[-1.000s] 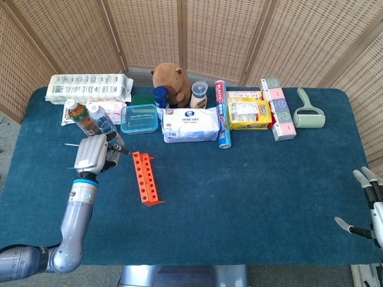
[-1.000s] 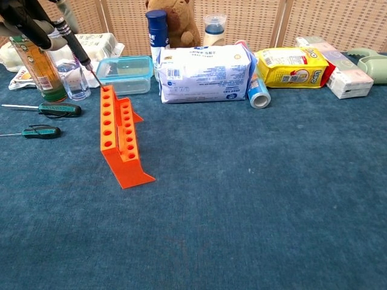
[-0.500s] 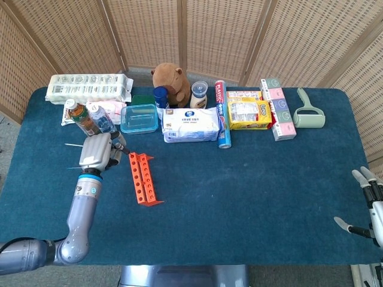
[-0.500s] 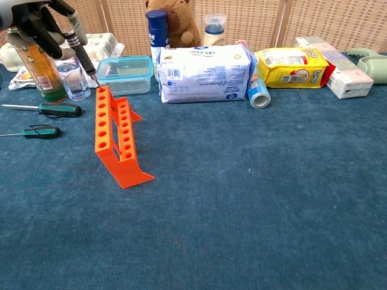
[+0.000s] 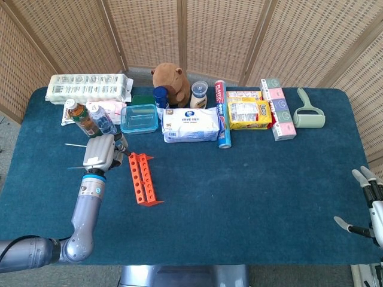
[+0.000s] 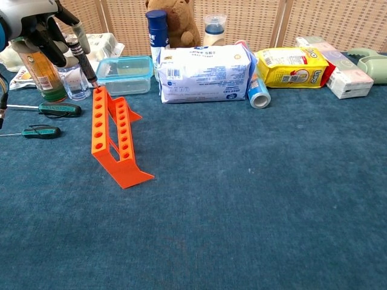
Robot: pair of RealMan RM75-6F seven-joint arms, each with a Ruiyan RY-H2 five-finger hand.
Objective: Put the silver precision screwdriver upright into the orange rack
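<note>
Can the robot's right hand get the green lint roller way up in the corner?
Probably not easily. The right hand sits open at the table's near edge, and the lint roller lies at the far edge. Only bare cloth lies between.

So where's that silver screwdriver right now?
The left hand holds the screwdriver at the table's left side; in the chest view its shaft is down in the far end hole of the orange rack, just in front of the clear plastic box.

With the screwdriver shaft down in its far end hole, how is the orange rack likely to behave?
The orange plastic rack probably is light and tips easily: in the chest view it leans on a narrow foot. It likely slides on the blue cloth too, as the silver precision screwdriver in the left hand has its shaft down in the far end hole.
</note>
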